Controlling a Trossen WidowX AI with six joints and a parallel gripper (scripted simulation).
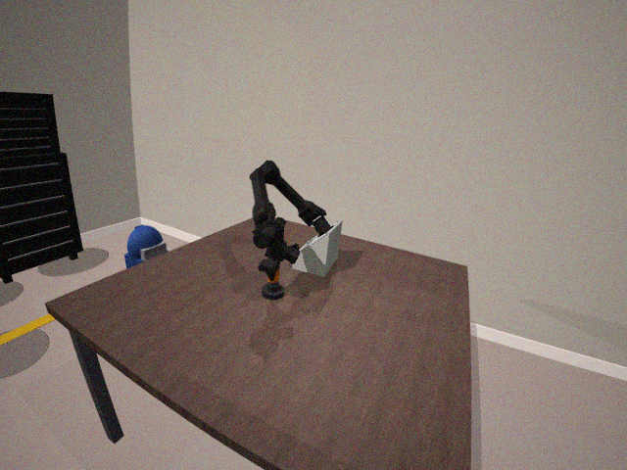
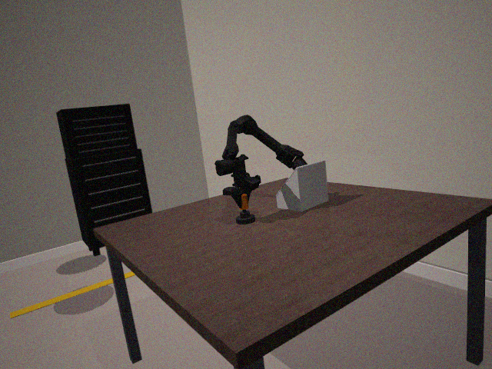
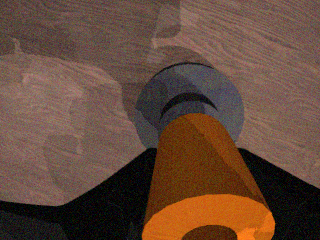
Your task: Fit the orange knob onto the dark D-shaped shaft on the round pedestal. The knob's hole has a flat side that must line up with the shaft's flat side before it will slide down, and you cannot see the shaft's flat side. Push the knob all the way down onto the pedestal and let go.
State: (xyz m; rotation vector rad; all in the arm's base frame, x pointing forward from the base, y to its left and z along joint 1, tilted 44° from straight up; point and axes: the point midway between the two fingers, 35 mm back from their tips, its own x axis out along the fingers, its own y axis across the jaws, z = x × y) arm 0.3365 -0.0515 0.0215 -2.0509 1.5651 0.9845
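One arm (image 1: 287, 191) (image 2: 267, 137) and one knob (image 1: 275, 277) (image 2: 244, 201) (image 3: 200, 165); one pedestal (image 1: 272, 291) (image 2: 245, 219) (image 3: 229, 102), near the middle of one table (image 1: 364, 344) (image 2: 277, 270) (image 3: 40, 115). One pale block (image 1: 323, 258) (image 2: 312, 186) lies to the right of the pedestal. One black cabinet (image 1: 32, 187) (image 2: 107, 167) and one yellow floor stripe (image 1: 24, 328) (image 2: 71, 294), both at left. One blue object (image 1: 144, 243), far left, in the top view. Two walls (image 1: 379, 101) (image 2: 337, 79), meeting at one corner.

Orange knob (image 3: 202, 165) between the tool's black fingers
Its near end shows a round opening; beyond its far end lies the grey-blue pedestal (image 3: 227, 107) on the wood-grained worktop (image 3: 45, 120).
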